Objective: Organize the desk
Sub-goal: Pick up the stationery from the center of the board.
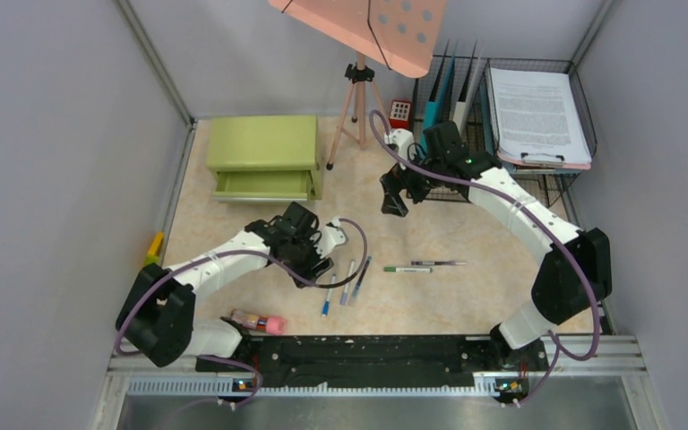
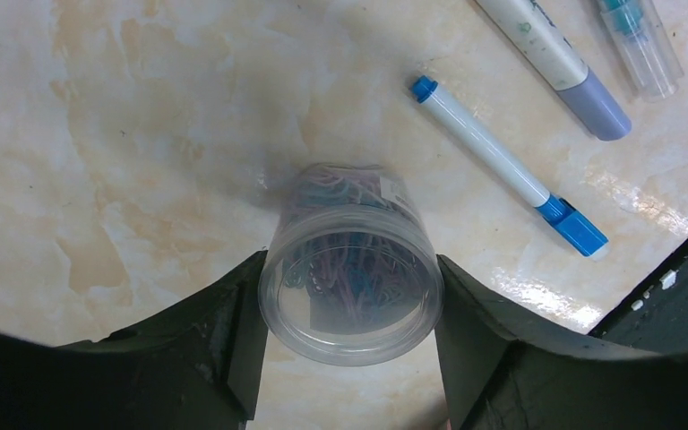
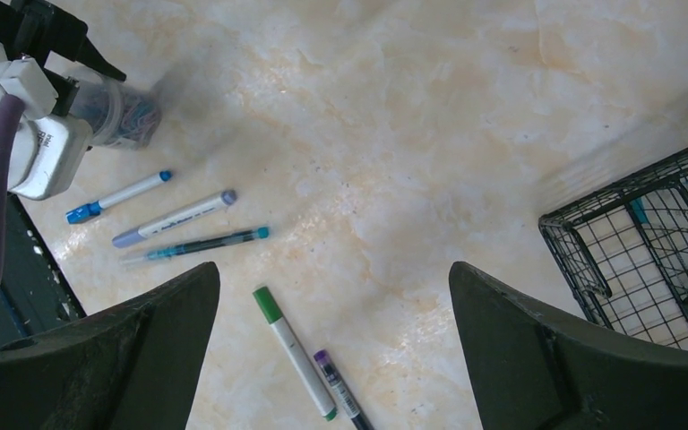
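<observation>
Pictured is a robotics lab test cell, dressed as an office desk. A pale marbled surface (image 1: 448,305) is enclosed by plain grey partition walls (image 1: 54,134). At 6 o'clock, a left arm (image 1: 224,260) and a right arm (image 1: 520,210), both white and black, are bolted to a black-and-silver rail (image 1: 376,383). At 12 o'clock, a pink perforated panel (image 1: 367,22) is carried on a tripod (image 1: 356,103). Office goods are laid about:
- a green drawer cabinet (image 1: 264,143) at 11 o'clock
- a wire tray (image 1: 528,61) at 1 o'clock, filled with clipped printed papers (image 1: 537,112)
- upright folders (image 1: 448,81) beside the tray
- pens (image 1: 349,282) scattered near the centre

A clear jar of paper clips (image 2: 349,278) is seen in the left wrist view.
</observation>
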`<act>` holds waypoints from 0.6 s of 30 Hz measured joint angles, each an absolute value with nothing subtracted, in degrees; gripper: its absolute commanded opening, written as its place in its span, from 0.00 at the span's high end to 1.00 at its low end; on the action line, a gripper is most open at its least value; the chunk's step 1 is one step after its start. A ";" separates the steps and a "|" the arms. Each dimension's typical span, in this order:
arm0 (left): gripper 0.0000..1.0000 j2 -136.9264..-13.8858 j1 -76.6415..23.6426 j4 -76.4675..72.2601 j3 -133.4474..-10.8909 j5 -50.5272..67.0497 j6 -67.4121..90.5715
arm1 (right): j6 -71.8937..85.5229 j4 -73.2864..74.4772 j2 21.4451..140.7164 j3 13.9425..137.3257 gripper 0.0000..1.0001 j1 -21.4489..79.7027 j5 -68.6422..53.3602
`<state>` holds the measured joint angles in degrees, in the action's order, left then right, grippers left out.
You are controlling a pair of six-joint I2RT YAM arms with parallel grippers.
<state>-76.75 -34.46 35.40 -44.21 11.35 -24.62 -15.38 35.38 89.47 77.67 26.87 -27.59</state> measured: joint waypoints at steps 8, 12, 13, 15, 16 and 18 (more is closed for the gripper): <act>0.74 -71.40 -34.46 46.00 -49.34 14.81 -29.10 | -14.98 35.31 88.88 77.25 0.03 26.81 -27.86; 0.74 -67.31 -34.41 51.29 -58.08 14.90 -31.05 | -14.90 35.33 88.25 77.25 0.03 26.70 -27.88; 0.74 -66.32 -34.28 51.70 -59.92 14.33 -31.35 | -14.87 35.33 88.12 77.25 0.03 26.70 -27.88; 0.74 -64.86 -33.78 52.27 -63.20 12.93 -31.57 | -14.85 35.33 87.79 77.25 0.03 26.59 -27.88; 0.75 -64.71 -33.34 52.56 -64.73 12.05 -31.55 | -14.81 35.33 87.70 77.25 0.03 26.57 -27.86; 0.76 -65.49 -31.81 53.01 -67.92 10.44 -31.33 | -14.79 35.33 87.68 77.25 0.03 26.48 -27.83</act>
